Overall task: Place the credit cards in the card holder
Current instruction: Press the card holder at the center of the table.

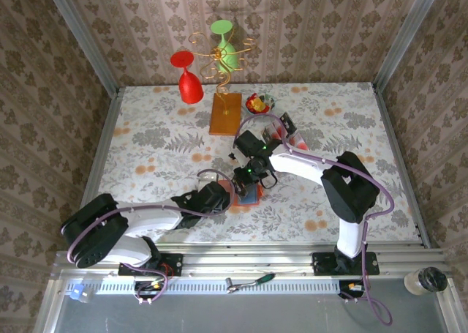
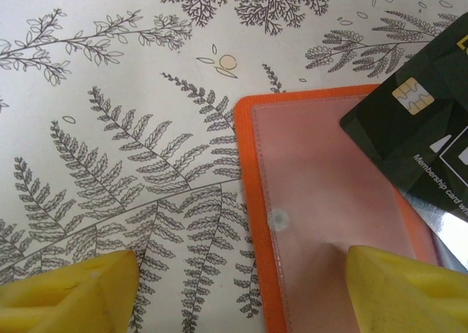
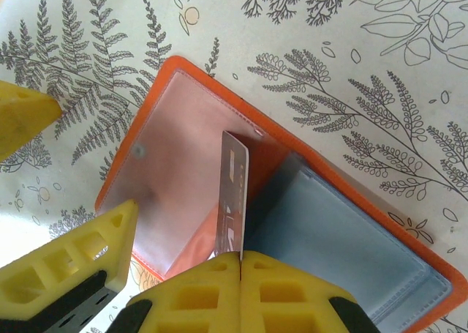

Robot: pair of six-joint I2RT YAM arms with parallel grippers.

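Right wrist view, item one: right end effector, clenched on one credit card. The card stands on edge just ahead of the fingertips, with its lower edge down in the fold of the card holder.

Item two: card holder, orange, lying open and flat on the desk directly beneath that end effector. Its clear pocket is on one side of the held card and its grey-blue panel on the other. Neither shows a card seated in it.

Item three: left end effector, released, fingers spread wide. One fingertip rests on the clear pocket and the other is over bare desk beside the holder's edge, seemingly pinning the holder down.

Top external view, item four: small pale and dark pieces, probably the other cards, well beyond the right end effector and apart from the holder. They are too small to count.

Progress, as judged: early. The first card is only being fed in and is not yet home. The rest remain to be fetched.
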